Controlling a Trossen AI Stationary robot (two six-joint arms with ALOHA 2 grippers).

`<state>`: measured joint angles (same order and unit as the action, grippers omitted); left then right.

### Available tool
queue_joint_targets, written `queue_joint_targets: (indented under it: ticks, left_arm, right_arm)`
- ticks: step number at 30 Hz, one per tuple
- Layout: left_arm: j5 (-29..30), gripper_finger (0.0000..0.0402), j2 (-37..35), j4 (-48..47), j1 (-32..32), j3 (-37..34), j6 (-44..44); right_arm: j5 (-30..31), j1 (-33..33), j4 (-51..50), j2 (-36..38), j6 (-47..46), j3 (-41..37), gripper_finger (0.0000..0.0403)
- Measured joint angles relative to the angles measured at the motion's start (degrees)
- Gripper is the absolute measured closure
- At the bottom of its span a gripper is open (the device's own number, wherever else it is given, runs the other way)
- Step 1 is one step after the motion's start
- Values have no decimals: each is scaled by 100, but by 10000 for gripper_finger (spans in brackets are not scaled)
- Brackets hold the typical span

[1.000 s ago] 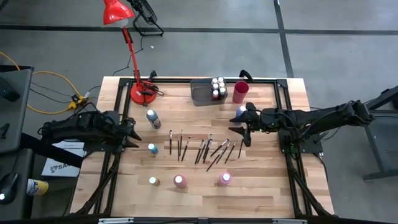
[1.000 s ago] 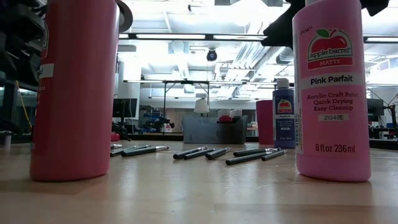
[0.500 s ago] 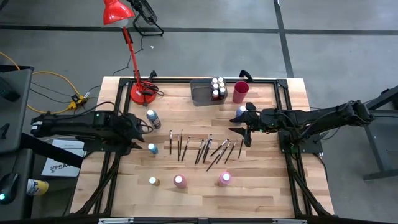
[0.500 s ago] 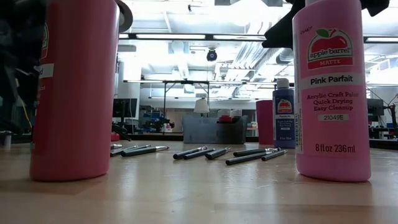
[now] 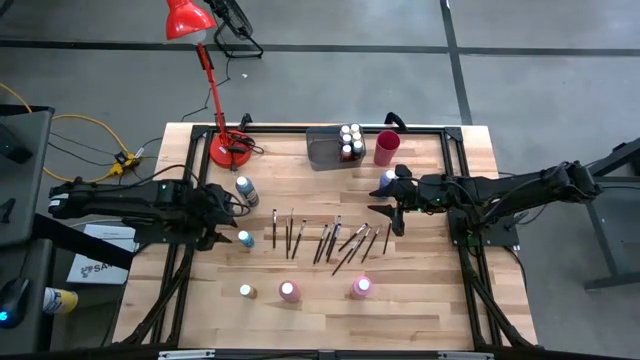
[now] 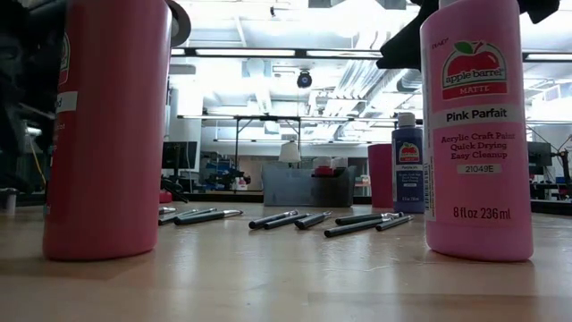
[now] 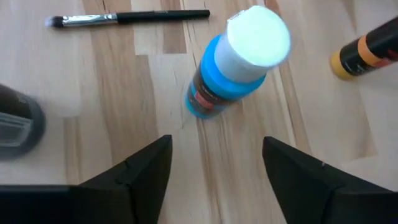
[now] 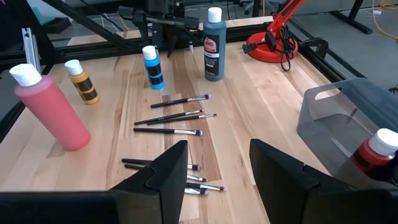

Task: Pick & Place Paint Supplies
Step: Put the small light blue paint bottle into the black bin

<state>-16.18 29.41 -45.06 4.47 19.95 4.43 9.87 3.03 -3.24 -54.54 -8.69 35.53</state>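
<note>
My left gripper [image 5: 228, 226] [image 7: 214, 162] stands open at the table's left, tipped down. A small blue bottle with a white cap [image 5: 245, 239] [image 7: 239, 65] stands upright on the table just beyond its fingertips, not between them. Several thin dark-handled paintbrushes [image 5: 330, 238] [image 8: 174, 118] lie in a loose row at mid-table. My right gripper [image 5: 397, 212] [image 8: 217, 163] hangs open above the right end of that row, with nothing between its fingers. Two pink bottles [image 5: 289, 291] [image 5: 361, 288] and a small yellow one [image 5: 246, 291] stand near the front edge.
A dark teal bottle [image 5: 246, 190] stands just beyond my left gripper, and a blue bottle [image 5: 387, 180] beside my right arm. At the far edge are the grey bin [image 5: 325, 152] holding bottles, a red cup [image 5: 387, 148] and a red lamp's base [image 5: 230, 148].
My left gripper has gone toward the table's right edge and slightly down, closing in on the small blue bottle, and has tipped further downward. Over the last half second it has hardly moved. Bottles and brushes lie as before.
</note>
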Motion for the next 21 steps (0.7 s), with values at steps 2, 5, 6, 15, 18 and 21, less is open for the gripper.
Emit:
queue_joint_targets:
  ticks: [2,5,6,15,18,21]
  left_arm:
    - [-17,138,-2,271,0,-147,-120]
    - [-26,133,-2,617,0,-272,-182]
    - [-28,133,0,674,0,-283,-212]
    - [-98,132,122,806,0,-295,-103]
    - [-96,132,210,862,0,-293,-39]
    - [-83,132,356,942,0,-293,14]
  right_arm:
    - [0,0,1,-1,45,0,236]
    - [0,0,-1,1,105,0,236]
    - [0,0,-1,2,105,0,236]
    - [-1,0,-1,0,145,0,236]
    - [0,0,-1,0,145,0,236]
    - [0,0,-1,1,145,0,236]
